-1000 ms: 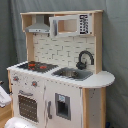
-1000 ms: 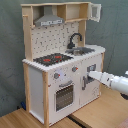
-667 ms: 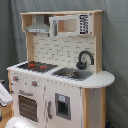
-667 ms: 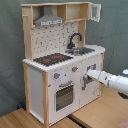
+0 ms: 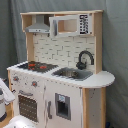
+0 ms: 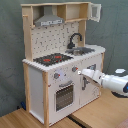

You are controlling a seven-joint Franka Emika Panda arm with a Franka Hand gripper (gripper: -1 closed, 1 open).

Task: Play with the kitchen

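The kitchen (image 5: 60, 75) (image 6: 60, 65) is a tall white and light-wood toy, seen in both exterior views. It has a black stove (image 6: 52, 59) with red burners, a black faucet (image 6: 75, 40) over the sink (image 6: 84, 50), a grey hood (image 6: 49, 21) and an oven door (image 6: 64, 95). In the second exterior view my white arm (image 6: 115, 82) reaches in from the right. My gripper (image 6: 82, 73) is in front of the kitchen, short of the right knob (image 6: 74, 69). It does not touch the knob.
A second knob (image 6: 56, 76) sits left of the gripper, above the oven door. A cupboard door (image 6: 95, 10) stands open at the top right of the kitchen. The kitchen stands on a wooden tabletop (image 6: 100, 112). A white arm part (image 5: 5, 94) shows at the first exterior view's left edge.
In the second exterior view my gripper has moved a little to the left, closer to the right knob. The kitchen has not moved.
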